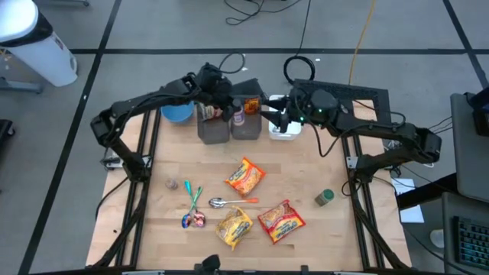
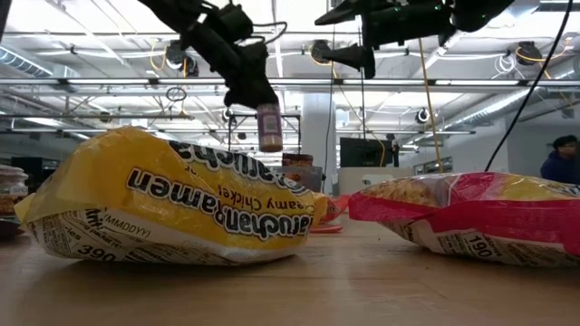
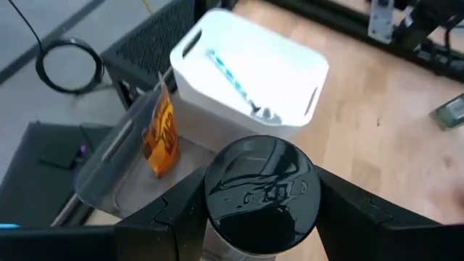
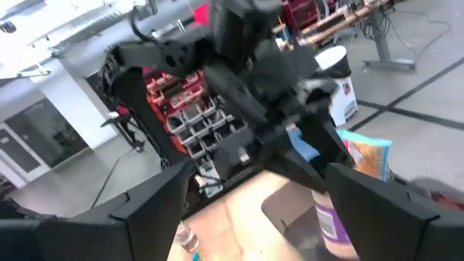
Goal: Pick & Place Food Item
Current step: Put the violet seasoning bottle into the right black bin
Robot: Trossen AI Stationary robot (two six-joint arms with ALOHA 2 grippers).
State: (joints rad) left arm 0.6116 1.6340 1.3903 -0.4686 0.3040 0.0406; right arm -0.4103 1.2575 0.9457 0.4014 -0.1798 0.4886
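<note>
the left claw [image 1: 229, 105] is clamped just under the black cap of a small rigid jar [image 2: 269, 127], likely light but slippery, hanging above the grey bins [image 1: 214, 128] at the surface's far edge, while the right claw [image 1: 276, 116] waits with fingers apart beside it.

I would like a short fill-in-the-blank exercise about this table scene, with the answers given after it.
1. The left gripper holds a jar with a ____ lid.
2. The white bin contains a ____ utensil.
3. The right gripper, above the white bin, is ____.
4. The number of ramen packets lying on the table is ____.

Answers: black; blue; open; three
</note>
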